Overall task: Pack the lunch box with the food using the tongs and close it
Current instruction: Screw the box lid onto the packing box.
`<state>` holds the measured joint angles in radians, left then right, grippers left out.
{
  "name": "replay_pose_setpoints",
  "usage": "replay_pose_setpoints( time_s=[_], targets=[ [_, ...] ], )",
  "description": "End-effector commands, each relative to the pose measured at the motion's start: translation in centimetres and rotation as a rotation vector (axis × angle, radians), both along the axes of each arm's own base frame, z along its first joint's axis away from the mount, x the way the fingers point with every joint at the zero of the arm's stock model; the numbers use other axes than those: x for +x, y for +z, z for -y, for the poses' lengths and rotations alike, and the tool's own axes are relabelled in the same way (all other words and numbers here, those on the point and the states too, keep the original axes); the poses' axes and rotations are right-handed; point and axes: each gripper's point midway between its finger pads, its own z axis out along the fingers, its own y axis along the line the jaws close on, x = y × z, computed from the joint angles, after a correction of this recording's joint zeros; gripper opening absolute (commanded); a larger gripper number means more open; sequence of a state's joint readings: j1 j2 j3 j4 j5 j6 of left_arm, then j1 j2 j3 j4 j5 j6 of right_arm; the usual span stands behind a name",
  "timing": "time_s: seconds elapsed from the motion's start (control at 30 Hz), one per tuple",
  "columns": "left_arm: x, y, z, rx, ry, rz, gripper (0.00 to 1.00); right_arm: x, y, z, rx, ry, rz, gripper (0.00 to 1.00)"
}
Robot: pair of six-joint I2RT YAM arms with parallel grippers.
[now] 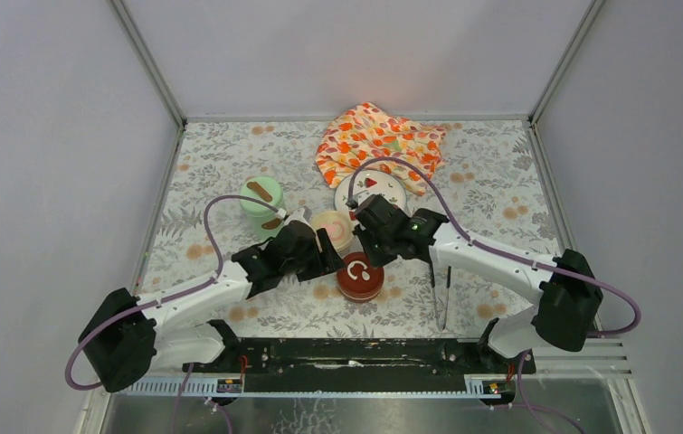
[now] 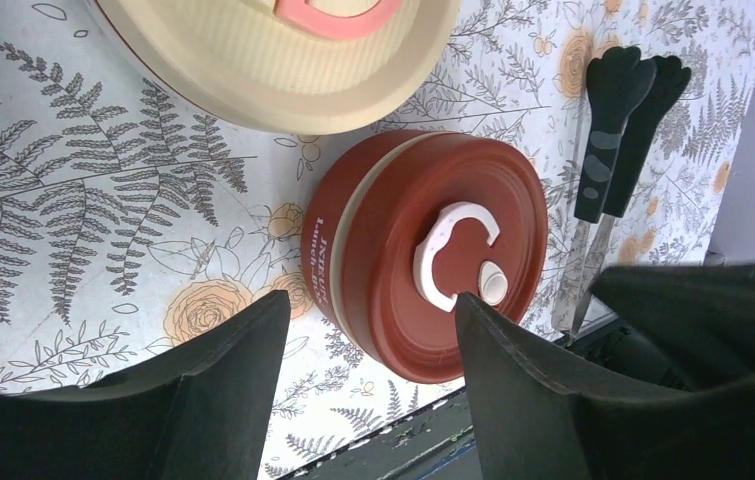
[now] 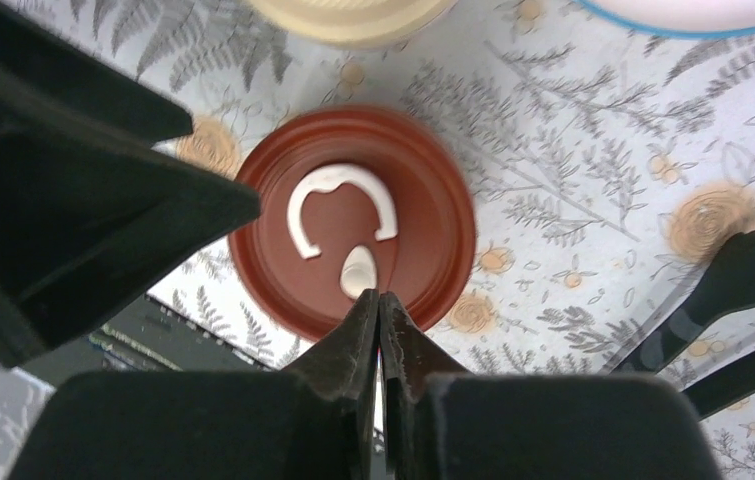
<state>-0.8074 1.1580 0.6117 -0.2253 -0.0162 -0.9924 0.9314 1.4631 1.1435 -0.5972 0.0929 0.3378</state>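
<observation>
The dark red-lidded pot (image 1: 360,276) sits lid-on near the middle of the counter's (image 1: 229,163) near edge, just before the cream-lidded pot (image 1: 333,228). With the right tool (image 3: 379,300) pinched together over its rim and the left tool (image 2: 371,300) spread apart alongside, an off-centre push may skid it off.

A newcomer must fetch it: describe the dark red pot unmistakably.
On the fern-print table, look mid-front. The low pot there has a dark red lid with a white C-shaped ring; its neighbours are a cream pot and a green pot.
</observation>
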Motion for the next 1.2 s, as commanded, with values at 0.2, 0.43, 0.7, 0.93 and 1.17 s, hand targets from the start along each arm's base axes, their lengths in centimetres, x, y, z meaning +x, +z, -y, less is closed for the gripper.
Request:
replay_pose_setpoints(
  time_s=[0.2,0.43,0.7,0.93,1.17],
  targets=[
    [0.8,-1.2,0.7,0.030,-0.011,-0.011,0.69,-4.4,-3.2,-0.5,-0.040,0.066,-0.129,0.09],
    [0.5,-2.9,0.8,0.046,-0.015,-0.047,0.66,-4.6,-8.4,0.9,-0.172,0.048,-0.186,0.07],
    [0.5,-2.1,0.7,0.036,-0.011,-0.030,0.66,-2.3,-2.6,-0.8,-0.072,0.053,-0.040,0.08],
    [1.1,0.1,-1.2,0.021,0.067,0.039,0.68,-1.3,1.0,-3.6,0.059,0.093,0.015,0.08],
    [1.1,0.4,-2.6,-0.027,0.103,0.035,0.69,-0.3,2.0,-6.0,0.084,0.121,0.017,0.07]
  ],
)
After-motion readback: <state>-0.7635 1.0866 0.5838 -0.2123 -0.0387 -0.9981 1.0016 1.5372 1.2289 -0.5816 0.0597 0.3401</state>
